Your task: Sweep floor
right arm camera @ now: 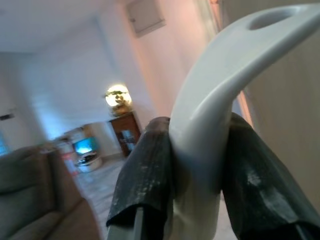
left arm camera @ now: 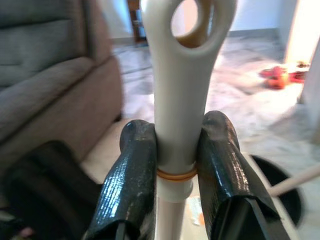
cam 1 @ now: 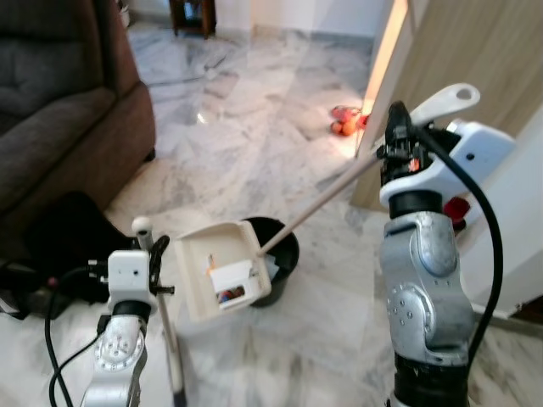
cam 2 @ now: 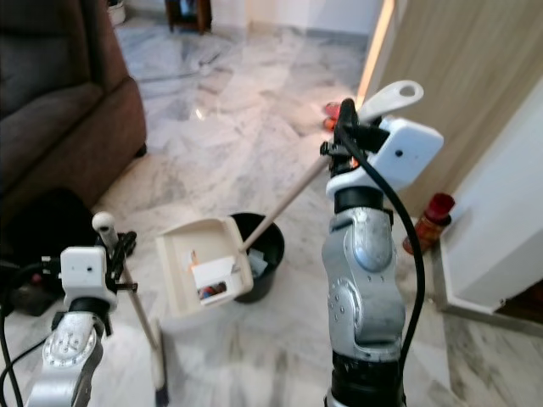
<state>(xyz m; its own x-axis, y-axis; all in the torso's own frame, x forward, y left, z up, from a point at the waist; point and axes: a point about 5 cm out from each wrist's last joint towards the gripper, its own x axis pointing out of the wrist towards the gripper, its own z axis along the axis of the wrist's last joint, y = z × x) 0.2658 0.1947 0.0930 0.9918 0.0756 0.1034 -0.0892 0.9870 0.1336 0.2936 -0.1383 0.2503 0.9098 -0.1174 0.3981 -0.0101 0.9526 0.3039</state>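
Standing on marble floor [cam 1: 254,110] beside the brown sofa [cam 1: 59,110] at far left; right gripper [right arm camera: 197,165] clamping the curved white dustpan handle [right arm camera: 220,85], raised at right; holding the cream dustpan [cam 1: 219,270] tilted over the black bin [cam 1: 280,250] at centre, paper scraps lying inside the pan; left gripper [left arm camera: 175,165] squeezing the broom handle [left arm camera: 180,75] near left, stick running down to the floor; orange toys [cam 1: 346,123] lying far right by the doorway.
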